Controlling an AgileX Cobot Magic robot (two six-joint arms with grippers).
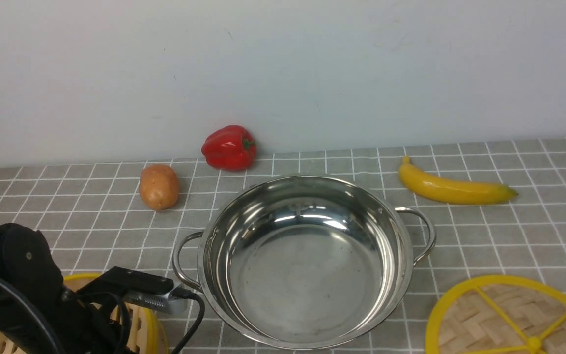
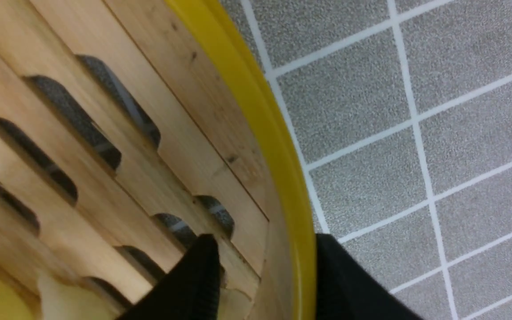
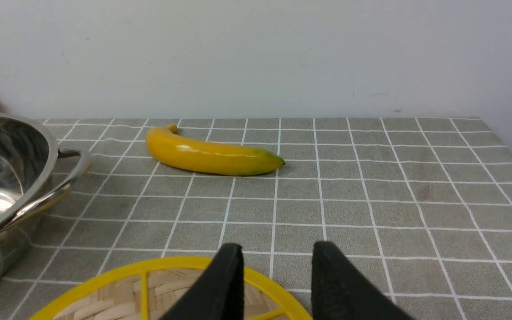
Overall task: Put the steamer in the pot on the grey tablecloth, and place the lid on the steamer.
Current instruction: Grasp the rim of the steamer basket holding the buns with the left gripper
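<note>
Item: steamer, left of pot; our left claw spread astride its rim. We should pinch squarely before lifting. Right claw spread above lid.

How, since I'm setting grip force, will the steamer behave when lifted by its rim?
Likely stiff: the steamer has wooden slats and a solid yellow rim. With the left tool straddling one edge, it would probably tilt. The smooth rim may slip.
</note>
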